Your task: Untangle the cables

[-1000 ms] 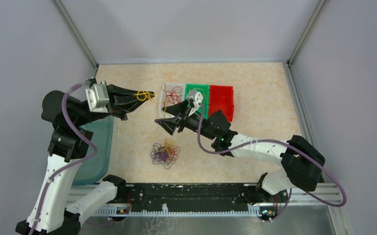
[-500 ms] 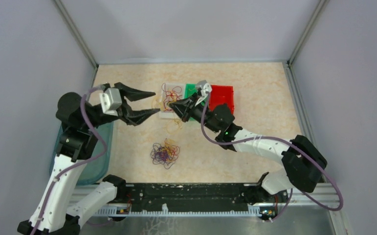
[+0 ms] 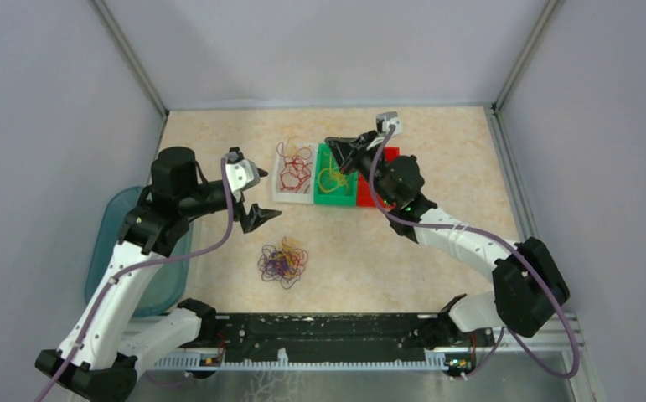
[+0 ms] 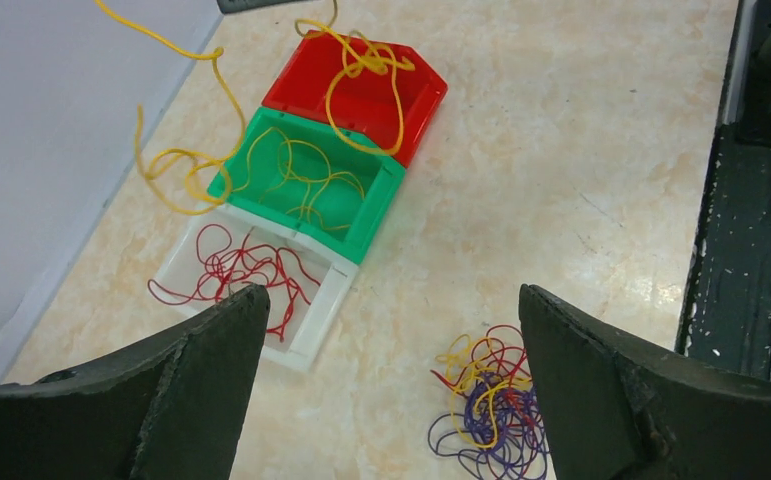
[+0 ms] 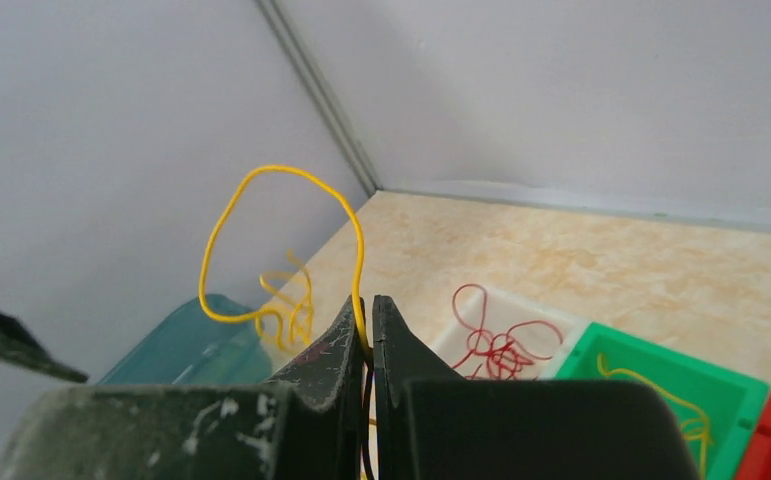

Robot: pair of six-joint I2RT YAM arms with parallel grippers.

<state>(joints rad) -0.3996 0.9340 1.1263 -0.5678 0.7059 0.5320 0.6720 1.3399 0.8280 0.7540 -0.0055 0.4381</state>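
right fingers (image 5: pixel 371 305) are clamping shut on a yellow cable (image 5: pixel 279 168), which is arcing up toward the upper left of the wrist frame. in the left wrist view that strand is hanging in the air in front of the red bin (image 4: pixel 423 95) and the green bin (image 4: pixel 369 215). one loop is showing past the green bin's left wall, and it is hanging too. left fingers (image 4: pixel 391 300) are spread wide, grasping nothing, over the counter (image 4: pixel 581 150). the tangle (image 4: pixel 486 410) of yellow, red and purple cables is sitting at the lower middle of that frame. a red cable (image 4: pixel 241 268) is lying in the white bin (image 4: pixel 313 322).

the risk, as i'm reading it: letting go here could leave the strand draped over the red bin or spilling past the rim. a thin wire could also slip from the pinch.

in the top view the right arm is stretching from lower right to upper middle, wrist raised above the bins. the left arm is folding at upper left, wrist angling down toward the tangle.
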